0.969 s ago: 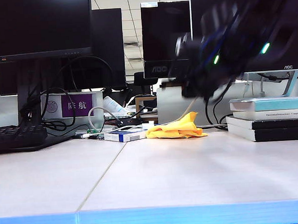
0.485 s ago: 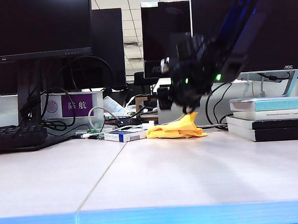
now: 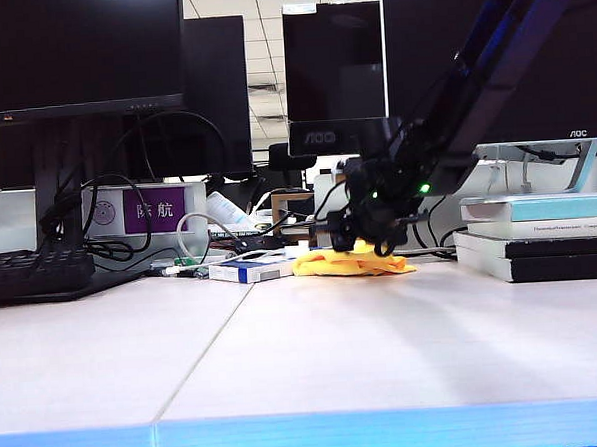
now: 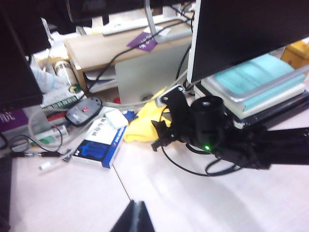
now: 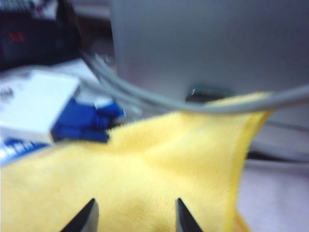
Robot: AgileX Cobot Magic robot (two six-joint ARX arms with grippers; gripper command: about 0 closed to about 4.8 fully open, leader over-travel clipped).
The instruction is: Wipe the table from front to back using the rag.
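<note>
Cluttered table (image 3: 315,353), right gripper (image 5: 136,212) spread over rag (image 5: 159,174), left gripper (image 4: 134,218) seemingly closed

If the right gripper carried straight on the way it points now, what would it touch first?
Most likely the rag: the right gripper, jaws open, points straight at the yellow cloth, which fills the view ahead. Depth is unclear.

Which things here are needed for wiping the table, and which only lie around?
Needed:
- rag
- table
- right gripper, open, over the rag
- left gripper, shut, waiting above the table

Only lying around:
- white-and-blue box
- stacked books
- mouse
- keyboard
</note>
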